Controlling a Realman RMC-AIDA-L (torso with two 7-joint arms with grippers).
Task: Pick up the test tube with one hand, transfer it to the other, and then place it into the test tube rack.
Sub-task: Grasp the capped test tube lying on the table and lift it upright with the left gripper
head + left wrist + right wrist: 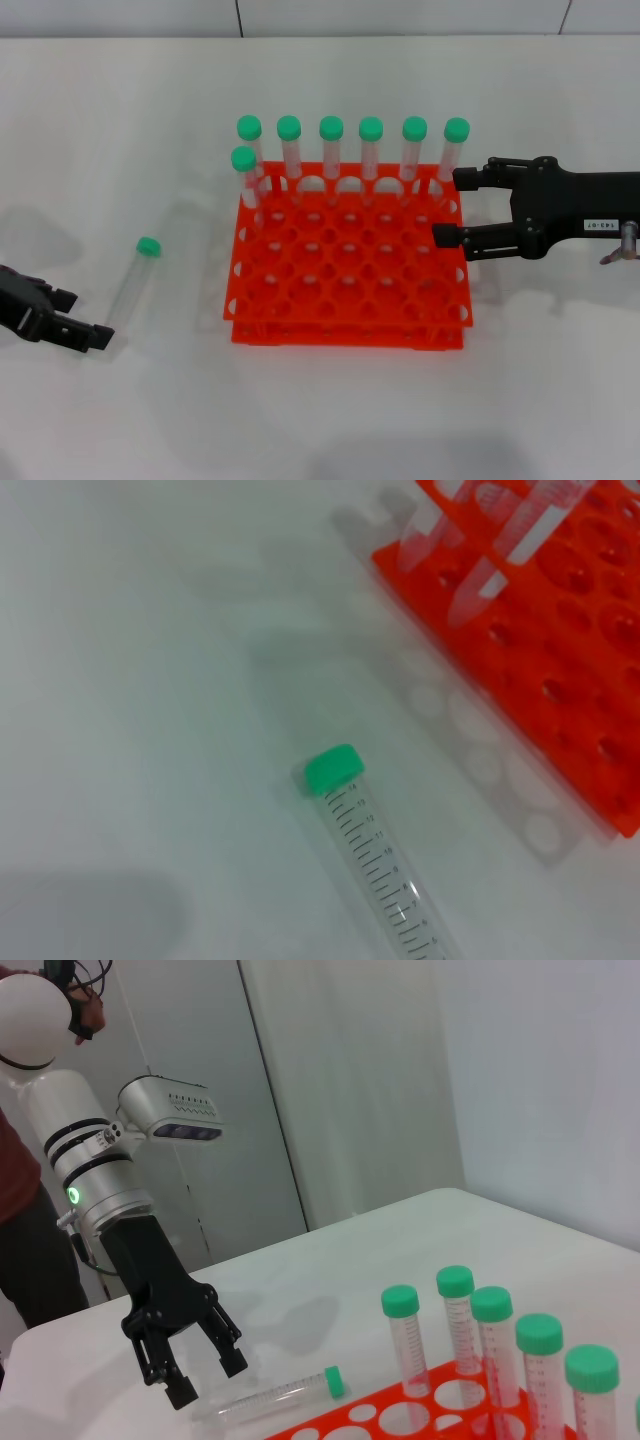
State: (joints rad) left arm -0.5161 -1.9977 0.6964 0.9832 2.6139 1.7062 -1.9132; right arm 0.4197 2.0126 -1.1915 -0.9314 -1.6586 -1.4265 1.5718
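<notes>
1. Head view, far left: the unlabelled black two-fingered left gripper (pixel 75 325) sits low over the smooth white tabletop (pixel 330 420), just short of the loose tube's clear end and not touching it. The right wrist view shows that gripper (pixel 205 1375) hanging from a silver cuff, fingers spread apart and empty.

2. Just beside it, the slender clear plastic test tube with a round green cap (pixel 135 280) lies flat on the table, cap pointing away from the robot, well apart from the rack. The left wrist view shows this tube (pixel 375 865) with fine black graduation marks printed along its transparent wall.

3. Centre: the bright orange-red plastic test tube rack (pixel 350 290) rests on the table, a two-tiered square grid of round holes with a glossy moulded surface.

4. Seven identical green-capped clear tubes (pixel 330 150) stand upright in the rack, six in a line along its far row and one in the next row at the left corner.

5. Right: the black right gripper bearing a small white printed label (pixel 448 205) reaches in level beside the rack's right edge, its two fingers apart and holding nothing.
</notes>
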